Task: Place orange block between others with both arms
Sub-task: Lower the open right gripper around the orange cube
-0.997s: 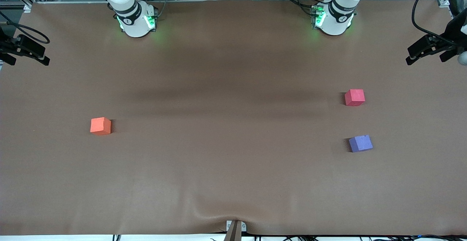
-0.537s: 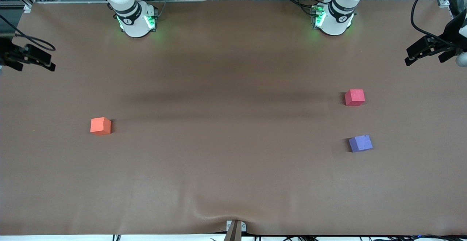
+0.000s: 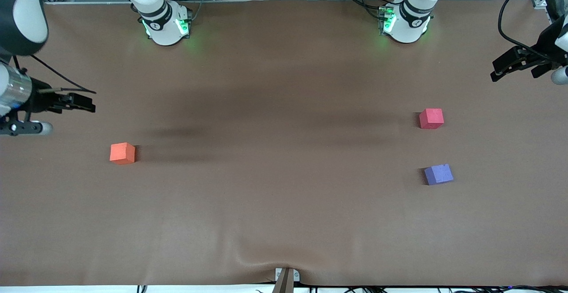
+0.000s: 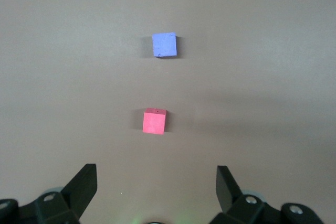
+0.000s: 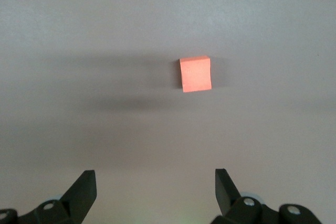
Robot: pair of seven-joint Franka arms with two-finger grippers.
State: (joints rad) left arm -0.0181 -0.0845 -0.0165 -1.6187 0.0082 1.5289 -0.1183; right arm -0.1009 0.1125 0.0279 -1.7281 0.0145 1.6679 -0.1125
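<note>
The orange block [image 3: 122, 153] [image 5: 196, 74] lies alone on the brown table [image 3: 275, 173] toward the right arm's end. The others, a red-pink cube [image 3: 431, 118] [image 4: 155, 121] and a purple-blue cube [image 3: 438, 174] [image 4: 164, 44], sit apart toward the left arm's end, the purple-blue one nearer the front camera. My right gripper [image 3: 88, 103] [image 5: 154, 177] hangs open and empty over the table's edge, short of the orange block. Over the table's edge at the left arm's end, my left gripper [image 3: 494, 71] [image 4: 156, 174] is open with nothing in it.
Both green-lit arm bases [image 3: 166, 26] [image 3: 404, 24] stand at the table's back edge. A small bracket [image 3: 286, 277] sits at the front edge, where the table cover wrinkles.
My right arm has swung in over the table, and its gripper has moved closer to the orange block. The left gripper has barely shifted. The cubes have not moved.
</note>
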